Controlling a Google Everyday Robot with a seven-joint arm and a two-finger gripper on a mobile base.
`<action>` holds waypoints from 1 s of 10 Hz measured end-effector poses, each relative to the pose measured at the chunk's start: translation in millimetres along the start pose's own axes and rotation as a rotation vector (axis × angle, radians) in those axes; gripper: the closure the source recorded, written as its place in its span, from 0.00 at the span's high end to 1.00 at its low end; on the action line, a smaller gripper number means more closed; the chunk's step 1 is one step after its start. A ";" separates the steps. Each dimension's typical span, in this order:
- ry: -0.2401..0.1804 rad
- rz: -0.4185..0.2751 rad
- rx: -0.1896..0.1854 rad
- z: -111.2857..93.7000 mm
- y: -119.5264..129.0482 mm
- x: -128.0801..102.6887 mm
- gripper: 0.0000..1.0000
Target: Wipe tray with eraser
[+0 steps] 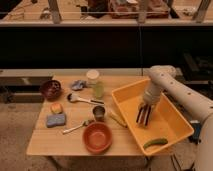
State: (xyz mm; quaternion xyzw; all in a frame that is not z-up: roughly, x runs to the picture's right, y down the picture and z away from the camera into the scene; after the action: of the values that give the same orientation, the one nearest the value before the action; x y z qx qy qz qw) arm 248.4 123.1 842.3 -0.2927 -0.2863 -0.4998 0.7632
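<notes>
On the wooden table [50, 144] — dim room, dark wall [100, 47] behind — gripper [146, 106] hovers over eraser [143, 116] inside yellow tray [171, 125].

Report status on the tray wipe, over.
Pincer down inside tray, right at eraser. Green piece in tray's near corner, apart from eraser.

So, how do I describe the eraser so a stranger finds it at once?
Find the big yellow tray on the wooden table. Inside it, under the gripper, is the eraser: a small dark striped block, unlike the green curved piece near the tray's front corner.
</notes>
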 end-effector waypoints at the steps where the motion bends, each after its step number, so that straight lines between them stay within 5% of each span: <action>1: -0.008 0.012 -0.008 4.8 5.3 -2.5 0.44; 5: -0.009 0.035 -0.039 21.0 28.8 -27.2 0.44; 10: -0.011 0.014 -0.036 27.1 43.5 -65.0 0.44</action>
State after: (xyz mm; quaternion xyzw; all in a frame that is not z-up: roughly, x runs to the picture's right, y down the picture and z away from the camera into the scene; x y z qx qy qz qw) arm 263.2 195.9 805.9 -0.3110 -0.2797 -0.4980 0.7597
